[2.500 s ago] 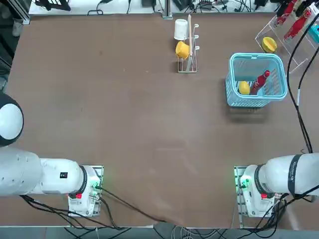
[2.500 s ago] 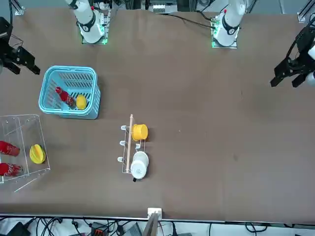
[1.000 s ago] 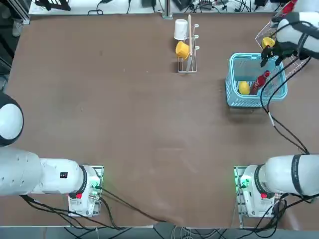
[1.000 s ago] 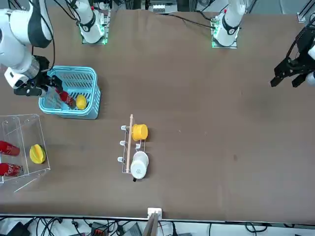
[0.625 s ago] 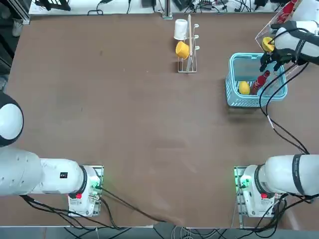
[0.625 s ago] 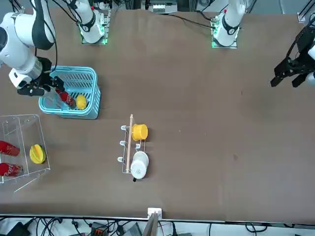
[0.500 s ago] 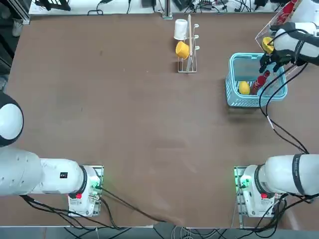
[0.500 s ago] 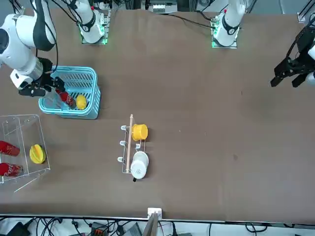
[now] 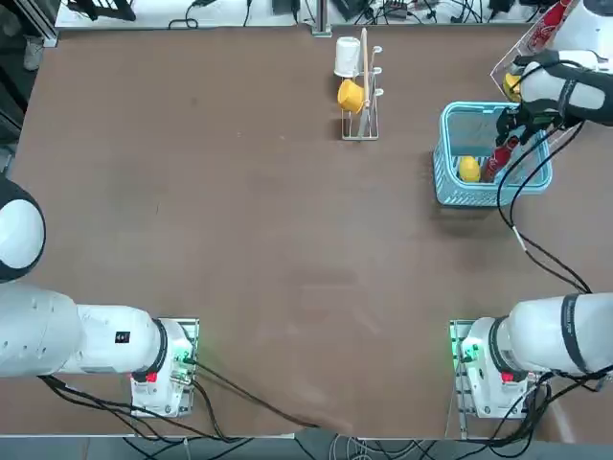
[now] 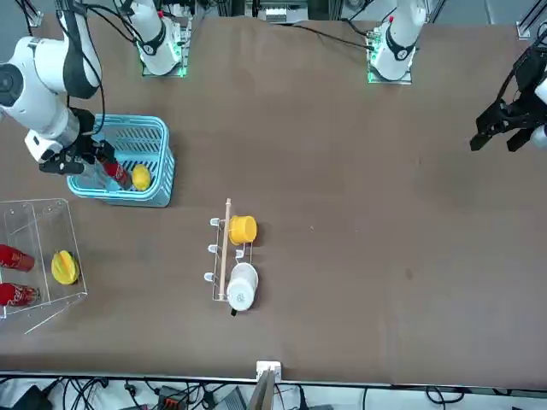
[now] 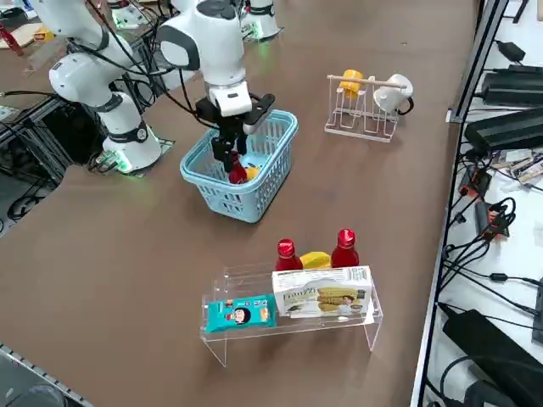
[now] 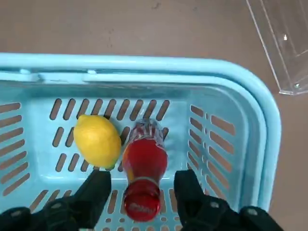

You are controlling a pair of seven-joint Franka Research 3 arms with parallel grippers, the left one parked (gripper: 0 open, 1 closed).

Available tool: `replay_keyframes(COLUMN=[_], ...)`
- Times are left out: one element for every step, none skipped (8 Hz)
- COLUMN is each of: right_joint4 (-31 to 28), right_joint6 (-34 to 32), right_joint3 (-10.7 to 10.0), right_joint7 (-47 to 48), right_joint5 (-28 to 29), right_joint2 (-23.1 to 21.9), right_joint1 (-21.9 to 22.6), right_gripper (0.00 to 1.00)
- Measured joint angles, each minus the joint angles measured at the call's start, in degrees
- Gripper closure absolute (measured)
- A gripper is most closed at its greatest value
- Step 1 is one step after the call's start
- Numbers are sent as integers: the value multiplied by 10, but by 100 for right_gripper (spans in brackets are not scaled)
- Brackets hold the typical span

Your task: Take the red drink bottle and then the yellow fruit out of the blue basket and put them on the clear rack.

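The red drink bottle leans in the blue basket with its cap up, and the yellow fruit lies beside it on the basket floor. My right gripper is down inside the basket, open, with one finger on each side of the bottle's cap and a small gap at both. From overhead the gripper hangs over the bottle at the basket's right part, the fruit to its left. The clear rack stands just beyond the basket, at the table's far right corner.
The rack holds two red bottles, a yellow fruit and two flat boxes. A wire stand with a yellow cup and a white cup stands left of the basket. My arm's cable hangs over the table near the basket.
My right gripper came in over the basket and sank into it around the bottle's cap. Its fingers have drawn closer together. Bottle and fruit have not moved.
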Motion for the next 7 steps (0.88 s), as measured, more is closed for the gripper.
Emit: replay_keyframes(right_joint4=[0,0,0,0,0,0,0], right_joint6=[1,1,1,1,-1,-3,-6], right_joint3=[0,0,0,0,0,0,0], right_joint7=[0,0,0,0,0,0,0], right_joint5=[0,0,0,0,0,0,0], right_joint2=[3,4,4,4,4,4,4], right_joint1=[0,-1,-1,-2,-5,-7,-9], right_gripper=[19,19,21,24,25,27,29])
